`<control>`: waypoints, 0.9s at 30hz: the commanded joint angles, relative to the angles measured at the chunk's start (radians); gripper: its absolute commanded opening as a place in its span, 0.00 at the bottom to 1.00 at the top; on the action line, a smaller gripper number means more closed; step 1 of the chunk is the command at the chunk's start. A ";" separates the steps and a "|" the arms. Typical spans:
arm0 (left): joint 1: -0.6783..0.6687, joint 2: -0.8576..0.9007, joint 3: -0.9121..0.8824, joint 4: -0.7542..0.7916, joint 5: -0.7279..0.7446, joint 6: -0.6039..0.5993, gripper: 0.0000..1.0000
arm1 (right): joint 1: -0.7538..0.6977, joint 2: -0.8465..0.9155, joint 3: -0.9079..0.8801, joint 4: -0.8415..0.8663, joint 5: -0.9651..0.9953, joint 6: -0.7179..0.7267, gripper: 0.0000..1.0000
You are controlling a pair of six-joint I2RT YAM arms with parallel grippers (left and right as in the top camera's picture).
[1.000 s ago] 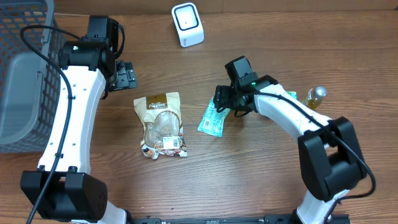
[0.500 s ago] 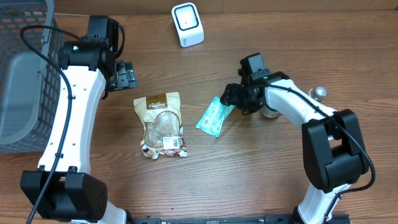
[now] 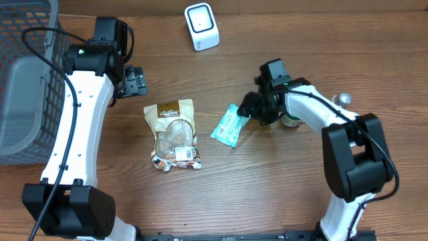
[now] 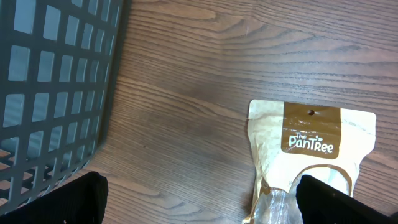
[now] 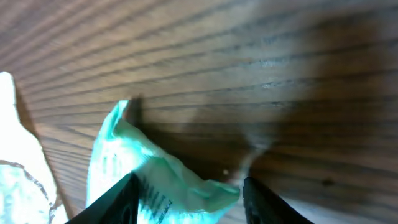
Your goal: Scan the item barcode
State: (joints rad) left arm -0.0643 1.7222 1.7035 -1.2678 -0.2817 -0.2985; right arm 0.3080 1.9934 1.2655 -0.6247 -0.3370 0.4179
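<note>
A teal packet (image 3: 227, 127) lies on the wooden table right of centre. My right gripper (image 3: 249, 110) is down at its upper right end. In the right wrist view the packet's crumpled end (image 5: 155, 177) sits raised between my right gripper's (image 5: 193, 202) jaws; the left finger touches it and a small gap remains at the right finger, so the jaws stand open around it. The white barcode scanner (image 3: 201, 25) stands at the table's back. My left gripper (image 3: 137, 81) hangs wide open and empty (image 4: 199, 202) above the table's left side.
A tan PanTree snack pouch (image 3: 175, 132) lies left of centre, its top edge (image 4: 311, 134) showing in the left wrist view. A dark mesh basket (image 3: 27, 80) fills the left edge (image 4: 56, 93). A small bottle (image 3: 343, 99) stands behind the right arm.
My right gripper came down onto the teal packet's upper end and narrowed its jaws around it; the packet shifted slightly. The left arm has not moved.
</note>
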 commanded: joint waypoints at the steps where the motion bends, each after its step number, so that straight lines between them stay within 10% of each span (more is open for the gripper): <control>1: 0.005 0.004 0.014 0.000 -0.013 0.007 1.00 | -0.001 0.050 -0.019 0.011 -0.006 -0.008 0.50; 19: 0.005 0.004 0.014 0.000 -0.013 0.007 1.00 | -0.001 0.056 -0.018 0.016 -0.058 -0.027 0.10; 27: 0.005 0.004 0.014 0.000 -0.013 0.007 1.00 | -0.001 0.056 -0.018 0.018 -0.058 -0.026 0.14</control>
State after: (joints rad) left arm -0.0639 1.7222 1.7035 -1.2682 -0.2817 -0.2985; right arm 0.3073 2.0182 1.2659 -0.5961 -0.4389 0.4065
